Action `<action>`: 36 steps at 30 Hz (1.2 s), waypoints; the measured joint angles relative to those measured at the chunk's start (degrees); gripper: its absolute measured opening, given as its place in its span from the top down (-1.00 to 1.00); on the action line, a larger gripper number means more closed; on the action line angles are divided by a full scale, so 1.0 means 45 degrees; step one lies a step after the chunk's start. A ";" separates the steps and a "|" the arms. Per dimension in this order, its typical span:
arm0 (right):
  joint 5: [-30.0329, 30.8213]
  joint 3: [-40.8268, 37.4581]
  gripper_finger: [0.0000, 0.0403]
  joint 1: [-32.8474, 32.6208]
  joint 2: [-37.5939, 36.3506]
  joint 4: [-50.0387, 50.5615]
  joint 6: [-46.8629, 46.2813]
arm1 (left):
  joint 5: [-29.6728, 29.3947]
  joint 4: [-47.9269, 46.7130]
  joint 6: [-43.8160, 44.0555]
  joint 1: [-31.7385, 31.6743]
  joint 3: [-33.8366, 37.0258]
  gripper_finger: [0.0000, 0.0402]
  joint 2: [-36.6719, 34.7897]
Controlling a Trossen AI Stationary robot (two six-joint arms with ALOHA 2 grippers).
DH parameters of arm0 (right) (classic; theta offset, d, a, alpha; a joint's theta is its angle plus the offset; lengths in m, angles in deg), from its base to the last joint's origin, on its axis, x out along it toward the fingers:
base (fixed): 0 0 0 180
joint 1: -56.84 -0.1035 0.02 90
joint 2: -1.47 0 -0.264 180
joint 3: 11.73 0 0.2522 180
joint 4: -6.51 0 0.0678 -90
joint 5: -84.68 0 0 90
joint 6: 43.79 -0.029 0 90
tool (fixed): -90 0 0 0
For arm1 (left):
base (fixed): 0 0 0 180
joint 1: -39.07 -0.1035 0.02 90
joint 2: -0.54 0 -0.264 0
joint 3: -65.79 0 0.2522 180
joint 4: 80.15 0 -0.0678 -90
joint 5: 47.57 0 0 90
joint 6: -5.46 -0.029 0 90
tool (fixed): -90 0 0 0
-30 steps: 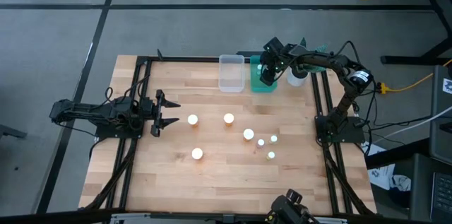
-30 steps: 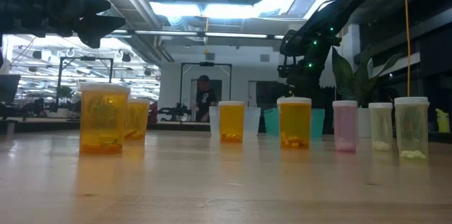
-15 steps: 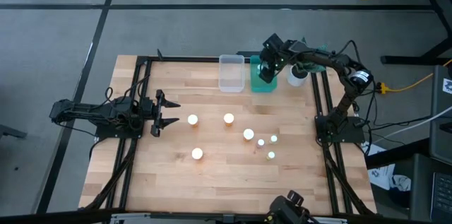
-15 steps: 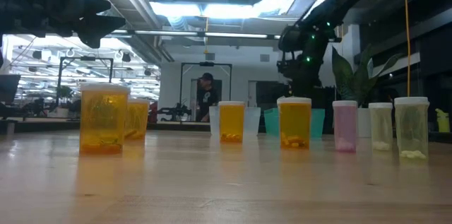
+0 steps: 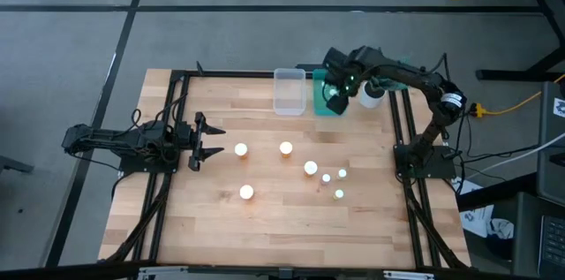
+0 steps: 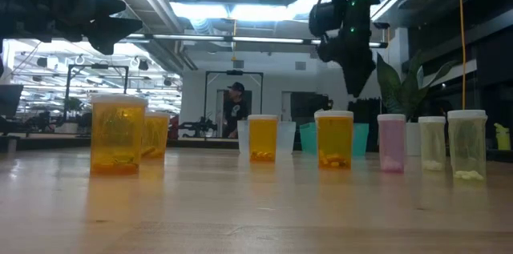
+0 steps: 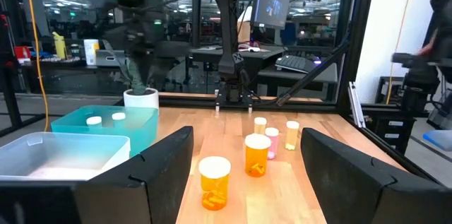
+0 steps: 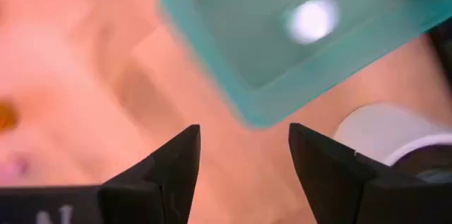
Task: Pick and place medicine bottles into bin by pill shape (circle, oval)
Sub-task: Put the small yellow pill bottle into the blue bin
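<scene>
I'm hovering right gripper (image 5: 333, 94) over teal bin (image 5: 329, 106) at table's far edge, fingers parted, gripping nothing. Two bottles (image 7: 103, 119) sitting inside bin. Seven bottles (image 5: 311, 168) standing mid-table. Left gripper (image 5: 207, 140) idling open at left.

Along the table's (image 5: 265, 218) far edge, side by side but not touching: one bin (image 5: 289, 92) on the left, the other bin (image 5: 323, 103) just right of it with two bottles (image 7: 103, 119) inside, and a plant pot (image 5: 372, 96) further right near the far right corner. Above the right-hand bin, the right gripper (image 5: 333, 94); at the left edge, well apart from everything, the left gripper (image 5: 209, 140). Mid-table, three larger bottles (image 5: 286, 148) in a loose row plus a fourth (image 5: 246, 192) nearer the front, and to their right three smaller bottles (image 5: 338, 194) clustered close together.
</scene>
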 joint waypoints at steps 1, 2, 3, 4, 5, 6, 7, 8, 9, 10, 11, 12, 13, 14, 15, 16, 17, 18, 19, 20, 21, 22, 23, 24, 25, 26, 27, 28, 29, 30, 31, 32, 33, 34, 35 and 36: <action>0.0005 -0.0193 -0.08 -0.0281 -0.0172 0.0164 -0.0017 | -0.0002 0.0004 0.0001 0.0002 -0.0002 -0.27 0.0001; 0.0000 -0.0414 -0.08 -0.0558 -0.0368 0.0256 -0.0060 | 0.0001 0.0000 0.0001 -0.0002 -0.0003 -0.27 -0.0001; -0.0005 -0.0637 -0.08 -0.0848 -0.0580 0.0265 -0.0167 | -0.0001 0.0000 0.0001 0.0003 0.0000 -0.27 -0.0001; -0.0001 -0.0878 -0.08 -0.1144 -0.0846 0.0248 -0.0376 | 0.0001 0.0001 0.0001 0.0002 -0.0004 -0.27 0.0000; 0.0000 -0.1144 -0.08 -0.1405 -0.1169 0.0247 -0.0563 | -0.0002 0.0000 0.0003 0.0001 -0.0003 -0.27 0.0000; 0.0002 -0.1414 -0.08 -0.1686 -0.1494 0.0262 -0.0752 | -0.0002 0.0005 0.0006 0.0003 -0.0005 -0.27 -0.0001; 0.0005 -0.1667 -0.08 -0.1965 -0.1831 0.0262 -0.1004 | -0.0003 0.0000 0.0006 0.0002 0.0000 -0.27 -0.0001; 0.0006 -0.1986 -0.08 -0.2254 -0.2233 0.0214 -0.1311 | 0.0001 0.0005 0.0006 0.0003 -0.0005 -0.27 0.0003; 0.0021 -0.2295 -0.08 -0.2527 -0.2618 0.0243 -0.1693 | -0.0003 0.0001 0.0006 -0.0002 -0.0001 -0.27 0.0003; 0.0093 -0.2578 -0.08 -0.2835 -0.3028 0.0264 -0.2142 | 0.0001 0.0000 0.0010 0.0003 0.0000 -0.27 -0.0001; 0.0208 -0.2905 -0.08 -0.3116 -0.3483 0.0227 -0.2578 | 0.0001 0.0002 0.0011 0.0003 -0.0005 -0.27 0.0002; 0.0437 -0.3232 -0.08 -0.3440 -0.3918 0.0206 -0.3054 | 0.0001 0.0000 0.0011 -0.0002 -0.0001 -0.27 0.0000; 0.0702 -0.3569 -0.08 -0.3751 -0.4359 0.0197 -0.3535 | 0.0001 0.0000 0.0011 0.0003 -0.0003 -0.27 0.0000; 0.0923 -0.3904 -0.08 -0.4077 -0.4783 0.0201 -0.4042 | 0.0001 0.0000 0.0011 0.0003 0.0000 -0.27 0.0001; 0.1107 -0.4257 -0.08 -0.4393 -0.5201 0.0190 -0.4541 | 0.0001 0.0000 0.0011 0.0003 0.0000 -0.27 -0.0001; 0.1217 -0.4596 -0.08 -0.4676 -0.5596 0.0172 -0.5036 | -0.0001 0.0000 0.0016 0.0000 -0.0005 -0.27 -0.0001; 0.1254 -0.4931 -0.08 -0.4972 -0.5992 0.0122 -0.5524 | 0.0001 0.0001 0.0016 -0.0002 -0.0004 -0.27 0.0000; 0.1248 -0.5274 -0.08 -0.5254 -0.6347 0.0043 -0.6005 | 0.0001 0.0001 0.0008 0.0001 0.0000 -0.27 0.0002; 0.1248 -0.5564 -0.08 -0.5531 -0.6658 0.0002 -0.6510 | 0.0001 0.0000 0.0005 0.0001 -0.0003 -0.27 0.0000; 0.1243 -0.5876 -0.08 -0.5792 -0.6935 -0.0106 -0.6946 | -0.0001 0.0003 0.0006 -0.0002 -0.0001 -0.27 0.0002; 0.1238 -0.6184 -0.08 -0.6041 -0.7166 -0.0143 -0.7475 | 0.0001 0.0000 0.0006 0.0001 -0.0002 -0.27 0.0003; 0.1235 -0.6520 -0.08 -0.6266 -0.7365 -0.0149 -0.7872 | 0.0001 0.0000 0.0001 0.0002 0.0000 -0.27 0.0000; 0.1231 -0.6870 -0.08 -0.6447 -0.7503 -0.0169 -0.8106 | 0.0001 0.0000 -0.0004 -0.0002 0.0000 -0.27 -0.0001; 0.1227 -0.7231 -0.08 -0.6570 -0.7592 -0.0299 -0.8292 | -0.0001 0.0000 -0.0025 0.0000 -0.0004 -0.27 0.0003; 0.1206 -0.7565 -0.08 -0.6645 -0.7633 -0.0547 -0.8340 | 0.0001 0.0005 -0.0062 -0.0002 -0.0005 -0.27 0.0003; 0.1049 -0.7843 -0.08 -0.6669 -0.7651 -0.0778 -0.8349 | 0.0001 0.0000 -0.0062 -0.0002 0.0000 -0.27 -0.0001; 0.0689 -0.8136 -0.08 -0.6692 -0.7651 -0.1003 -0.8367 | -0.0003 0.0000 -0.0067 -0.0001 0.0000 -0.27 -0.0001; 0.0241 -0.8415 -0.08 -0.6754 -0.7635 -0.1259 -0.8413 | -0.0002 0.0004 -0.0071 -0.0002 -0.0004 -0.27 -0.0001; -0.0226 -0.8696 -0.08 -0.6867 -0.7600 -0.1626 -0.8510 | -0.0003 0.0000 -0.0079 0.0000 0.0000 -0.27 -0.0001; -0.0595 -0.8961 -0.08 -0.7026 -0.7561 -0.2118 -0.8648 | -0.0001 0.0002 -0.0086 0.0000 -0.0001 -0.27 -0.0001; -0.0852 -0.9171 -0.08 -0.7198 -0.7521 -0.2518 -0.8684 | 0.0001 0.0000 -0.0095 0.0001 -0.0003 -0.27 0.0003; -0.1104 -0.9363 -0.08 -0.7405 -0.7497 -0.2872 -0.8683 | 0.0001 0.0000 -0.0102 -0.0002 -0.0005 -0.27 -0.0001; -0.1320 -0.9540 -0.08 -0.7622 -0.7454 -0.3182 -0.8674 | -0.0003 0.0000 -0.0105 -0.0001 -0.0001 -0.27 0.0003; -0.1481 -0.9660 -0.08 -0.7871 -0.7409 -0.3440 -0.8674 | 0.0001 0.0000 -0.0105 0.0003 -0.0005 -0.27 0.0003; -0.1524 -0.9736 -0.08 -0.8126 -0.7394 -0.3624 -0.8674 | -0.0003 0.0000 -0.0105 0.0000 0.0000 -0.27 -0.0001; -0.1525 -0.9743 -0.08 -0.8401 -0.7394 -0.3716 -0.8662 | -0.0003 0.0000 -0.0110 0.0003 -0.0001 -0.27 -0.0001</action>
